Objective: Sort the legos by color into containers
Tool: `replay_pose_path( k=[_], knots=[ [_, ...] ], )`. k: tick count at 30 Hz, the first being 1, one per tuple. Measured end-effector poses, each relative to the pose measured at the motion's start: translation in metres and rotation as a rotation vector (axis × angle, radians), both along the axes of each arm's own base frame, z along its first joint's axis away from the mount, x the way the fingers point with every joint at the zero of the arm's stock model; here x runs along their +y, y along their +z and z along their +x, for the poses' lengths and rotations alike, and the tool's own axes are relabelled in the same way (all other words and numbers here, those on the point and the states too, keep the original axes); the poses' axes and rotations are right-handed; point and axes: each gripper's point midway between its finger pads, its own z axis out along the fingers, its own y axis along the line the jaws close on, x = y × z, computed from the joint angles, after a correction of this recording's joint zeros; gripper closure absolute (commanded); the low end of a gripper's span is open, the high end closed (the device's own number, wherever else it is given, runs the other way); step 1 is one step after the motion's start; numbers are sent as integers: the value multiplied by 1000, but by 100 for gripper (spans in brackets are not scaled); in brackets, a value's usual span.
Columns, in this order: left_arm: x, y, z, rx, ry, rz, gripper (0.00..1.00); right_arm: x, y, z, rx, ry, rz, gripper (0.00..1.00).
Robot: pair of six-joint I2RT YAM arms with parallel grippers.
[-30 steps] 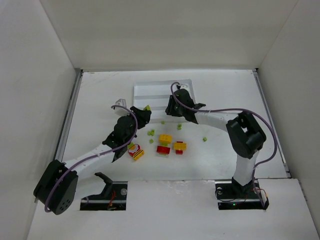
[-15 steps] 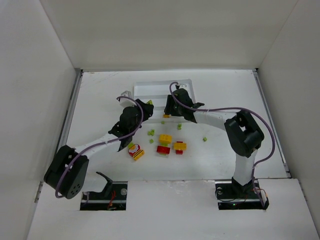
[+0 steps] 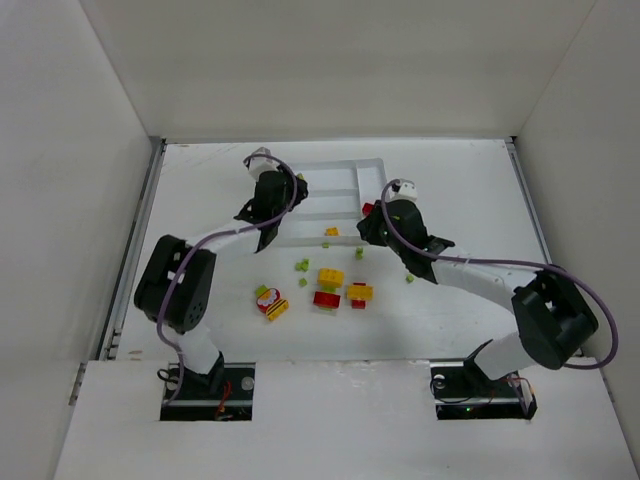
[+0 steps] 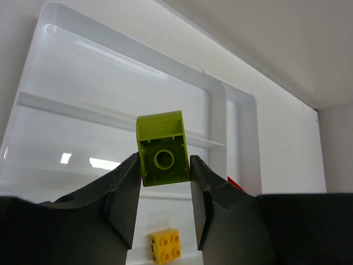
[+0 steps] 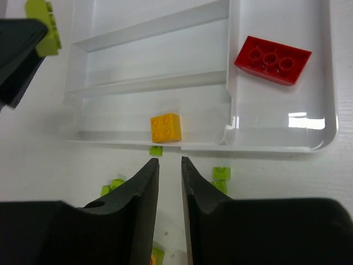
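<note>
**Lime brick held over tray**

Bench [image 3: 470, 180]: white tray [image 3: 340, 185] sits by the far edge, about midway along it. Left pincer [image 4: 164, 161] clamps a lime brick [image 4: 161, 149] above the tray's long slots. Right pincer [image 5: 169, 160] is parted by a narrow gap, empty, at the tray's near rim. Red brick [image 5: 272, 59] lies in the crosswise slot, yellow brick [image 5: 166, 127] in the nearest long slot. Mixed clumps [image 3: 329, 278] and green bits [image 3: 301, 265] lie mid-bench.

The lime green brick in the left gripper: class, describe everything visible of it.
The lime green brick is small, glossy plastic, seemingly with one sloped face. Its hollow underside, with one round tube, faces the wrist camera. The left gripper pinches its two sides, holding it slightly tilted over the white tray, touching nothing else.
</note>
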Motion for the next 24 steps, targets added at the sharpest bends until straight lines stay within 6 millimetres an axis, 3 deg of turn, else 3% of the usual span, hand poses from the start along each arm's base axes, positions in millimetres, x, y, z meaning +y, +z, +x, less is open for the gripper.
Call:
replay_pose_path(
  k=[7,13,19,24],
  knots=[
    [3,-33,55,96,27,54,83,-4,-6,-25,-21,28,25,64],
    [9,-40,83,128,40,97,80,4,0,-26,-39,54,61,57],
    [10,-46,101,150,37,151,76,7,5,-25,-54,61,81,53],
    [13,-66,99,199,35,222,74,7,4,-25,-51,63,81,50]
  ],
)
